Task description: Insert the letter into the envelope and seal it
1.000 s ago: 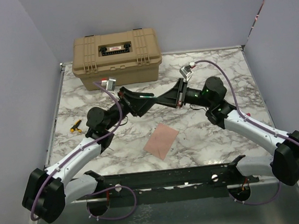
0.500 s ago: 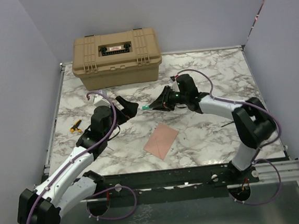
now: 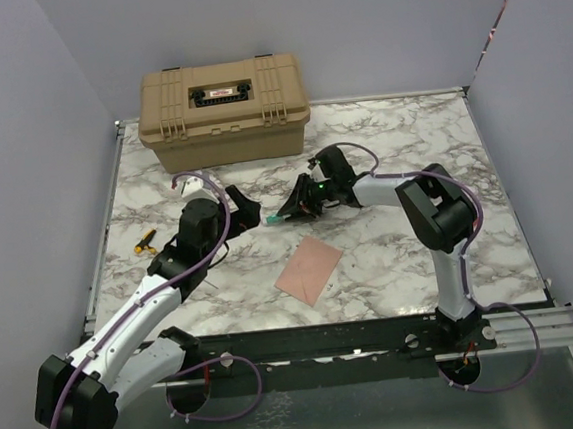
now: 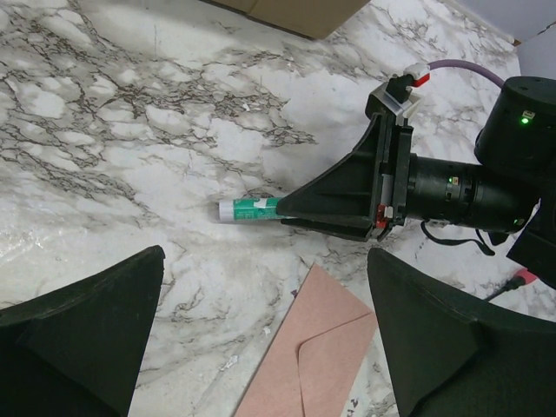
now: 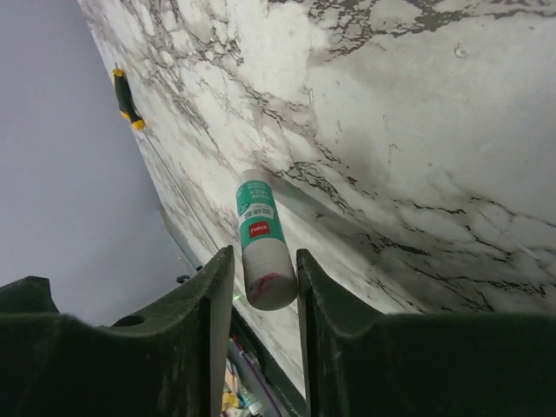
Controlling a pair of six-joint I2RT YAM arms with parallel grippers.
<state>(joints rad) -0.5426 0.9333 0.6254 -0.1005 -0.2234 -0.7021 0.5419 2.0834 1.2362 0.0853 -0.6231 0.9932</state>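
The pinkish-brown envelope (image 3: 309, 269) lies flat on the marble table, flap folded down; its flap side shows in the left wrist view (image 4: 323, 358). The letter is not in view. My right gripper (image 3: 292, 212) is opening around a green-and-white glue stick (image 5: 258, 233), low over the table just beyond the envelope's far corner. The stick pokes out of its fingers toward the left (image 4: 248, 209). My left gripper (image 3: 249, 215) is open and empty, a short way left of the glue stick, looking down at the envelope's far end.
A closed tan toolbox (image 3: 222, 110) stands at the back of the table. A small yellow-and-black tool (image 3: 145, 243) lies near the left edge and also shows in the right wrist view (image 5: 128, 97). Grey walls enclose the table.
My right gripper has moved left and down toward the table with the glue stick, and its arm has folded in. My left gripper has drawn back and lowered. The envelope has not moved.
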